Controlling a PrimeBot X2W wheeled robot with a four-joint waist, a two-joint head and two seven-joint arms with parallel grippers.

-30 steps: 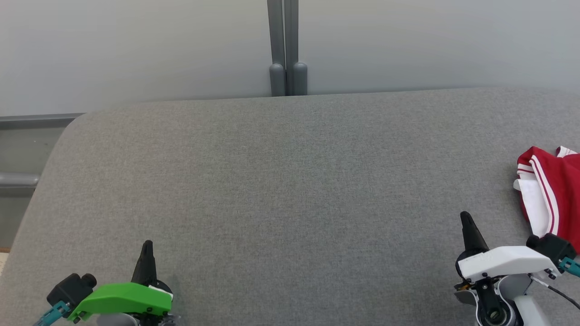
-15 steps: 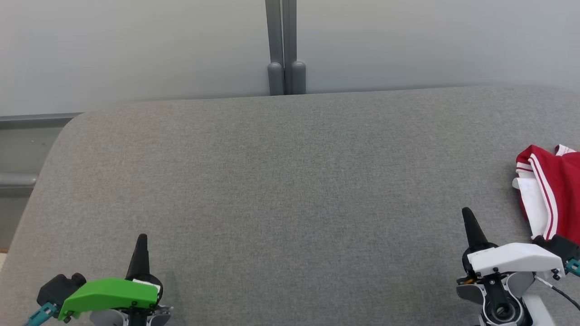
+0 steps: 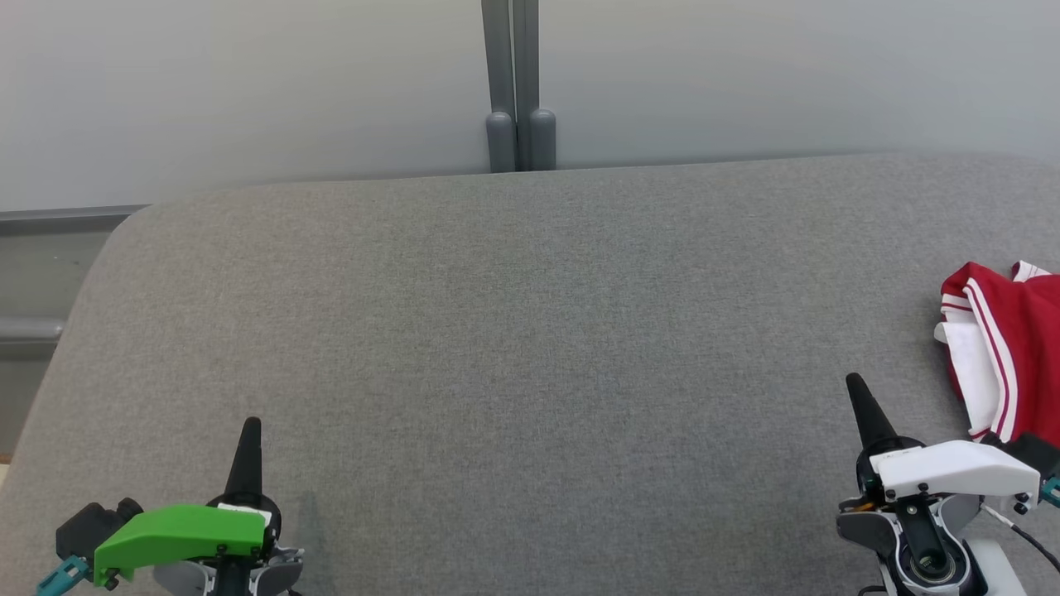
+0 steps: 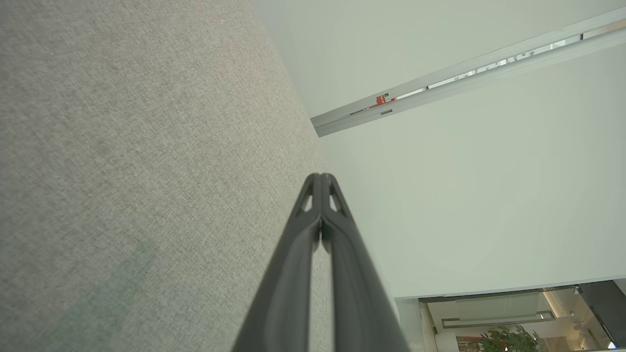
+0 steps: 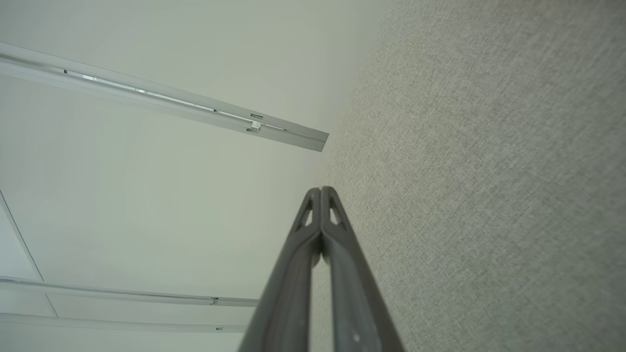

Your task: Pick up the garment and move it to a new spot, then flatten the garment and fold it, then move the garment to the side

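Left gripper (image 3: 250, 424) closed | right gripper (image 3: 853, 381) closed | garment (image 3: 1006, 364) red-white striped

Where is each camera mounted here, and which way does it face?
Head view: on the robot's head, facing forward and down at the grey surface; left hand lower left, right hand lower right, both shut; garment at the right edge.
Left wrist view: on the left wrist, looking along its shut fingers over the surface toward the wall.
Right wrist view: on the right wrist, along its shut fingers, over the surface toward the wall.
Shared: all three show the surface and the wall.
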